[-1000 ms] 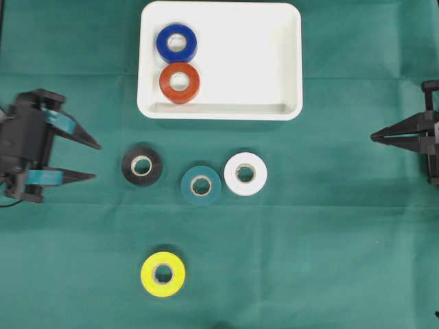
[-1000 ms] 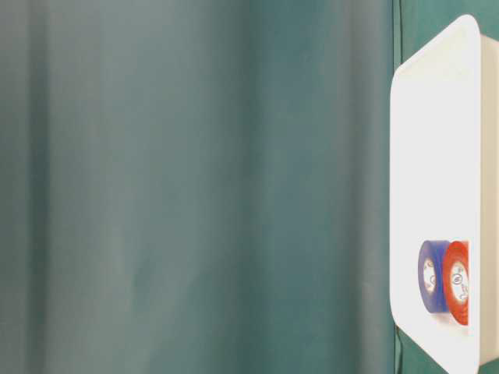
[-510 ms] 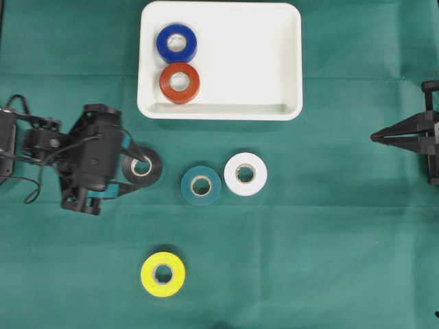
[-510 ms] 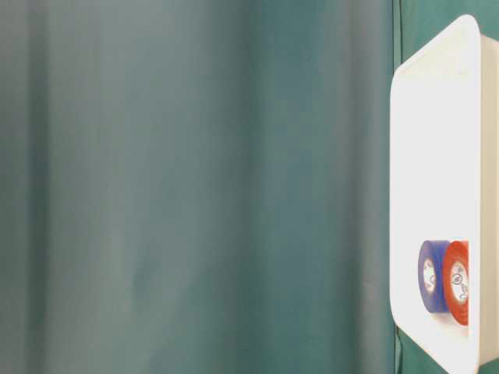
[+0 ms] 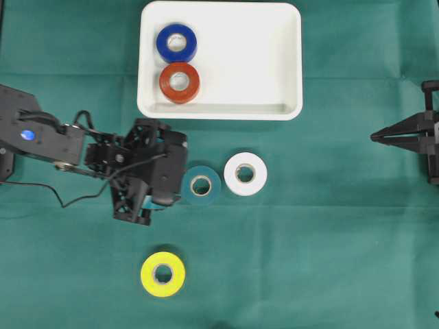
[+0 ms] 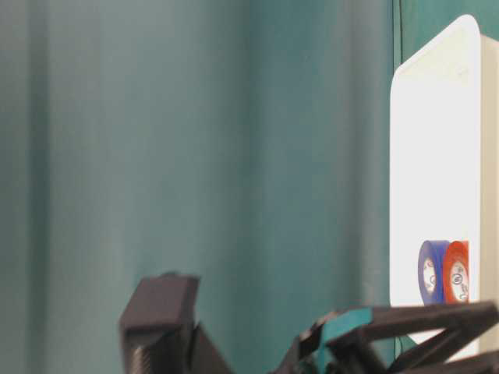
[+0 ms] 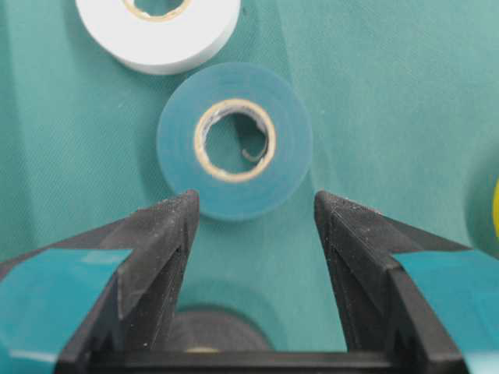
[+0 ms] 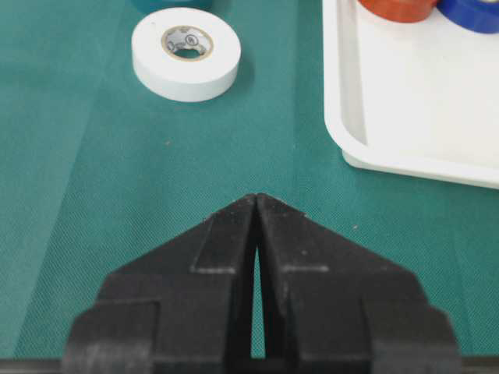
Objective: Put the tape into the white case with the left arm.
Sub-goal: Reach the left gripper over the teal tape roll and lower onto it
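Observation:
My left gripper (image 7: 256, 204) is open, its teal-striped fingers spread with only green cloth between the tips. A teal tape roll (image 7: 234, 140) lies flat just beyond the tips. Part of a black tape roll (image 7: 203, 331) shows far back between the fingers. In the overhead view the left gripper (image 5: 180, 179) covers the black roll and points right at the teal tape (image 5: 201, 185). The white case (image 5: 274, 62) sits at the top and holds a blue roll (image 5: 176, 42) and a red roll (image 5: 180, 83). My right gripper (image 8: 256, 199) is shut and empty at the right edge.
A white tape roll (image 5: 245, 173) lies right of the teal one. A yellow roll (image 5: 162, 274) sits alone near the front. A thin black cable (image 5: 75, 199) trails from the left arm. The table-level view shows the case (image 6: 433, 156) on the right.
The left arm has swept rightward from the left edge, passed over the black roll and now hangs just short of the teal roll. Its jaws keep the same spread. The right arm has not moved.

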